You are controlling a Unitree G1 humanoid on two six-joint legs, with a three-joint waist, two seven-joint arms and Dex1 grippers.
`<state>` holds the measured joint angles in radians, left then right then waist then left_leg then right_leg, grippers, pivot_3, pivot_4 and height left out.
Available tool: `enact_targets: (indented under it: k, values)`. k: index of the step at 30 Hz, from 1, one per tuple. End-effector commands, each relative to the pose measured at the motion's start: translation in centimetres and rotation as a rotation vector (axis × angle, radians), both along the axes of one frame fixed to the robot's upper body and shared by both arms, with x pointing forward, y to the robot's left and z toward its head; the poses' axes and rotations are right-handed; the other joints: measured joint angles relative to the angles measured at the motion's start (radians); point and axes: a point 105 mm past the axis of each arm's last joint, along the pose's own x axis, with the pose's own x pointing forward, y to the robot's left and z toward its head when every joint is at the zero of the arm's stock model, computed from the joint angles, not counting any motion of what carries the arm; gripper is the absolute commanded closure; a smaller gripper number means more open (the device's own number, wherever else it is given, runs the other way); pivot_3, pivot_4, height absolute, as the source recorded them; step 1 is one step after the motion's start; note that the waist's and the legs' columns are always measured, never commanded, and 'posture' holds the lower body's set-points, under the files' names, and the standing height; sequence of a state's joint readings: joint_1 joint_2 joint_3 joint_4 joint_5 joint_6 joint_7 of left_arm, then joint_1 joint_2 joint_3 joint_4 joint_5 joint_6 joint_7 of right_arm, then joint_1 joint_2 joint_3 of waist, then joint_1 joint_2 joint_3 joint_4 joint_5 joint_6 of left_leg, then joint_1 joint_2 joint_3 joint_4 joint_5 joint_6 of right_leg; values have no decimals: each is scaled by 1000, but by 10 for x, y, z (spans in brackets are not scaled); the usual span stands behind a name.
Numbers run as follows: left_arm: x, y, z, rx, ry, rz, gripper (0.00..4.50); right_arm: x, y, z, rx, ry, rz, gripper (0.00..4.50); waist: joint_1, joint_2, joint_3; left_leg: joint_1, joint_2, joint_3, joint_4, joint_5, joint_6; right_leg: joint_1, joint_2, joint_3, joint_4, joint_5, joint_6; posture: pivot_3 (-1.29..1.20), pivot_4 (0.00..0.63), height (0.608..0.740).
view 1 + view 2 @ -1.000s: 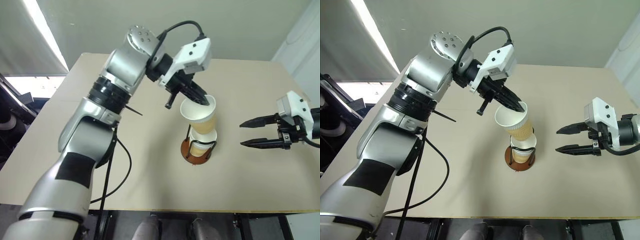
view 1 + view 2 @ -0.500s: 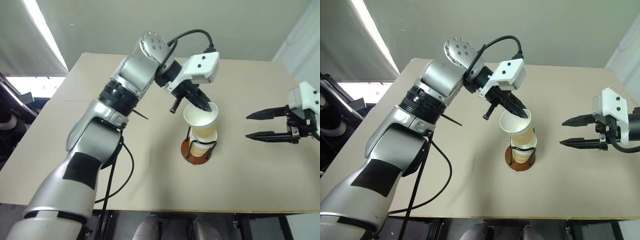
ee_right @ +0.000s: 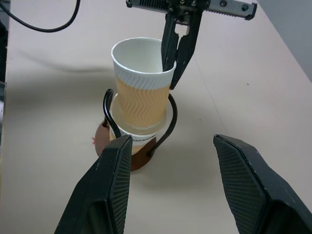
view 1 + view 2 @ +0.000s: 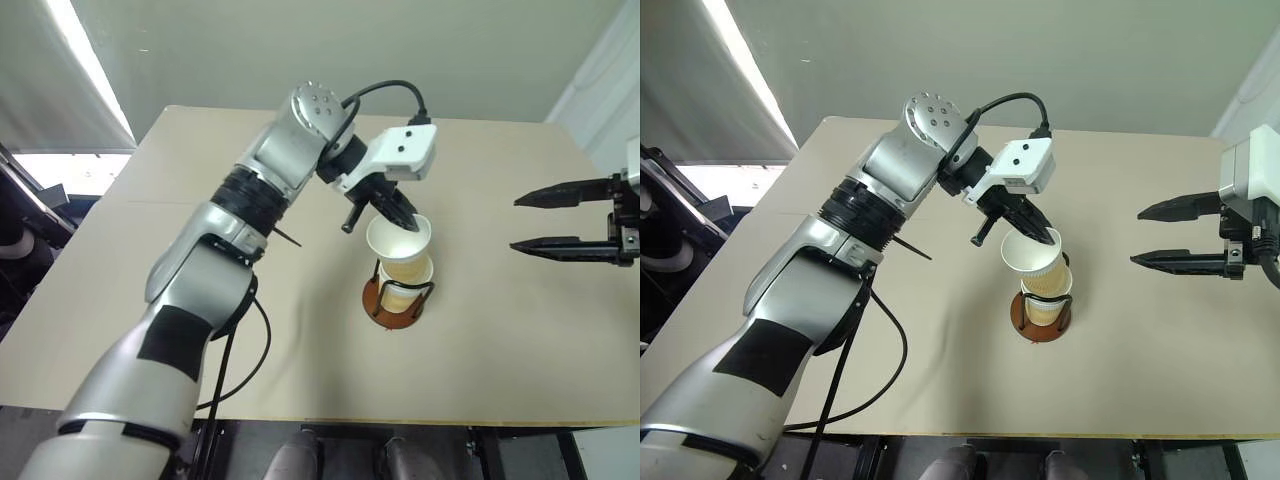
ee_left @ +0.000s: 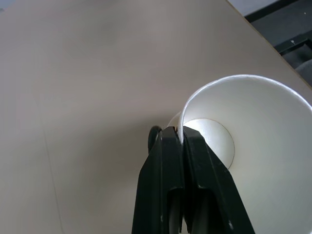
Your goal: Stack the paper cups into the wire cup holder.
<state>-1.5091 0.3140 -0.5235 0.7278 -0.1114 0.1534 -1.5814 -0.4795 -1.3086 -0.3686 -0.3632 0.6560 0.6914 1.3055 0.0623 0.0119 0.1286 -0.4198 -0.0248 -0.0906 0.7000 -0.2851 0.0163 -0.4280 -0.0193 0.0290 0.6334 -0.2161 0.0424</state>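
Head views, centre of frame: the left gripper (image 4: 402, 212) is clenched on the rim of the top cup (image 4: 399, 247), one black finger inside the white wall and one outside, as the left wrist view confirms (image 5: 183, 146). The cup it grips is tilted slightly and sits partly nested in a lower cup (image 3: 138, 138), which stands in the holder (image 4: 392, 302) just below centre on the table (image 4: 480, 330).

Right edge of frame: the right gripper (image 4: 560, 217) hangs released, its two long black fingers spread apart with nothing between them, well clear of the stack.

Right wrist view: the cups are tapered paper cones, smooth and white inside, with a rolled rim, a white ribbed band under it and a tan-orange wall embossed in a wavy pattern. The holder is a round reddish-brown disc from which thin black wire loops rise and curve around the lower cup. The right gripper's fingers (image 3: 107, 190) are broad, matte black and finely textured. The table is a flat, pale beige board with a plain surface.
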Motion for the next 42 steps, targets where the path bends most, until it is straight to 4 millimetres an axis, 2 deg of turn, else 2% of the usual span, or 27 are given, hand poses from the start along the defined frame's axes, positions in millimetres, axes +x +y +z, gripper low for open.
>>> enact_targets:
  k: [1,3,6,12,17,22,25,28,30,33,37,42]
  values:
    - [-7,-6,2,22,-12,-54,4471,-6,-2,13,-5,-57,-7,1833,0,0,0,0,0,0,0,0,0,0,0,0,0,0,0,0,150,740]
    - [-7,-9,-3,28,-8,-57,4471,-6,-2,12,-3,-53,-8,1833,0,0,0,0,0,0,0,0,0,0,0,0,0,0,0,0,150,740]
    - [-7,-14,-6,18,3,-51,3894,-5,-3,10,-1,-52,-9,1833,1,0,0,0,0,1,1,0,0,0,0,0,1,0,0,0,150,740]
    - [-9,-18,-4,-3,41,-42,1869,-4,-5,8,4,-49,-10,1833,1,0,0,0,0,1,1,0,0,0,0,0,4,0,0,0,150,740]
    - [2,-4,14,-81,15,34,202,1,-7,4,16,-37,-9,1833,1,0,0,0,0,1,2,0,0,0,0,1,8,-1,1,0,150,740]
    - [10,12,27,-166,6,100,202,7,-10,2,19,-32,-7,1833,0,0,0,1,0,2,2,0,0,0,0,1,8,-1,1,0,150,740]
    - [15,22,41,-278,20,165,202,14,-13,0,25,-30,-16,1833,0,0,0,1,0,2,3,0,1,0,0,1,8,-1,1,0,150,740]
    - [22,41,56,-418,42,265,202,27,-18,-5,64,-36,-70,1833,-2,0,0,1,0,2,3,0,1,0,0,1,8,-1,1,0,150,740]
    - [27,59,58,-513,41,351,202,36,-22,-14,100,-13,-115,1833,-5,0,0,2,0,2,3,0,1,0,0,1,9,-1,1,0,150,740]
    - [29,82,48,-599,59,467,202,49,-31,-28,147,18,-185,1833,-7,1,-1,3,0,3,3,0,1,0,1,1,9,-1,1,0,150,740]
    - [34,110,34,-747,73,651,202,84,-49,-38,278,-27,-347,1833,-7,1,-1,3,0,3,8,1,2,0,1,2,9,-1,1,0,150,740]
    - [58,154,4,-845,-26,984,202,124,-66,-54,461,-86,-563,1833,-10,1,-1,7,0,4,11,2,2,2,1,2,12,0,0,0,150,740]
